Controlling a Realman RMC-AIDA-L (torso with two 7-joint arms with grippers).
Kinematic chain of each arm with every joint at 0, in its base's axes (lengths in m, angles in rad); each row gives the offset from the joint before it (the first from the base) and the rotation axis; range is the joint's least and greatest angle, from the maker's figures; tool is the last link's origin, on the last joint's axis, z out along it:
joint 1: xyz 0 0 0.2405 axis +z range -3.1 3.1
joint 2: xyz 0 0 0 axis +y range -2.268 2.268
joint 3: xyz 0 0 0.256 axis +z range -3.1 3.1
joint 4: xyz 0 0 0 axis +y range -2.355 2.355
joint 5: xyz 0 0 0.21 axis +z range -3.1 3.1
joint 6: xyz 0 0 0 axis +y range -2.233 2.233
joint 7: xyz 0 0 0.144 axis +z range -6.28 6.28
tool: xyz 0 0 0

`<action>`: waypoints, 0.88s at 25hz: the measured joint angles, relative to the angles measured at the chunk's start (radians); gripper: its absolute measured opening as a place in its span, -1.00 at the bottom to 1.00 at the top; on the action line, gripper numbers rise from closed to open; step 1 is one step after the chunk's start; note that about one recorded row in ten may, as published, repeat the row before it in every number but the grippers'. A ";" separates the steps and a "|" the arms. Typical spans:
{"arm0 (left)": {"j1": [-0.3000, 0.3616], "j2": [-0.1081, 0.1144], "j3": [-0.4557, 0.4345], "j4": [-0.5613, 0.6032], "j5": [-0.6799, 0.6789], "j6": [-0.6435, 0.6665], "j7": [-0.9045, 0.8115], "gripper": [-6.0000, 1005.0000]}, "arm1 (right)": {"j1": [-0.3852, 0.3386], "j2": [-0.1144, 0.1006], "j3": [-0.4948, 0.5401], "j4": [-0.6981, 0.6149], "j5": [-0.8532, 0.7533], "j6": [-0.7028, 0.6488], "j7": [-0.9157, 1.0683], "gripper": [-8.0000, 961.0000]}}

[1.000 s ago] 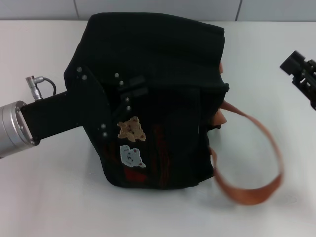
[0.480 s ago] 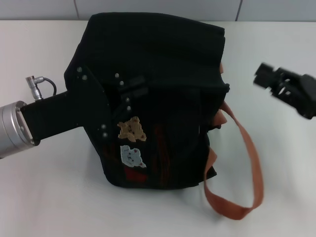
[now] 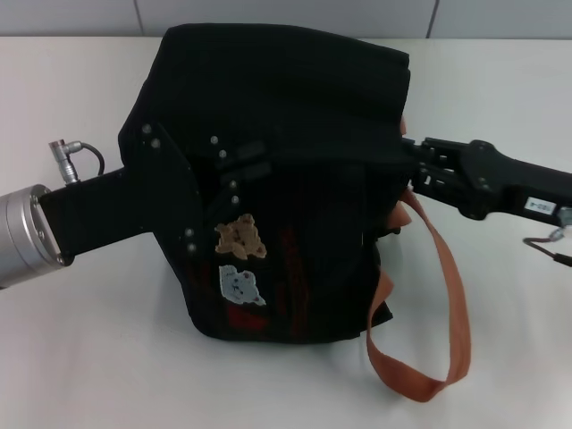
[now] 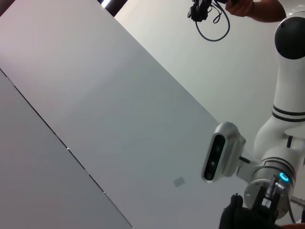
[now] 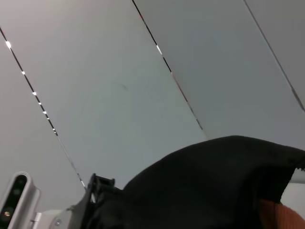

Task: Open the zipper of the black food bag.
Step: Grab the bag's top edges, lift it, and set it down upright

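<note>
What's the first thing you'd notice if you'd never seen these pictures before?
A big black bag sits in the middle of the white table, with a little tan bear patch on its front. A long orange strap loops out from its right side onto the table. The left pincer is closed on the middle of the bag's front, and the right pincer reaches in at the bag's right edge, just above the strap.

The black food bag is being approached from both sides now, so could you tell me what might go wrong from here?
The right gripper is at the black food bag right beside the orange strap, so it may snag webbing rather than the zipper, which I cannot make out. The left gripper grips the cloth at the bag's front; if it slips, the bag could slide across the table when pulled.
</note>
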 joint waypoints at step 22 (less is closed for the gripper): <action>0.005 0.002 -0.007 0.001 0.000 -0.001 -0.005 -0.85 | -0.020 -0.020 -0.104 -0.099 -0.022 -0.127 0.011 -0.20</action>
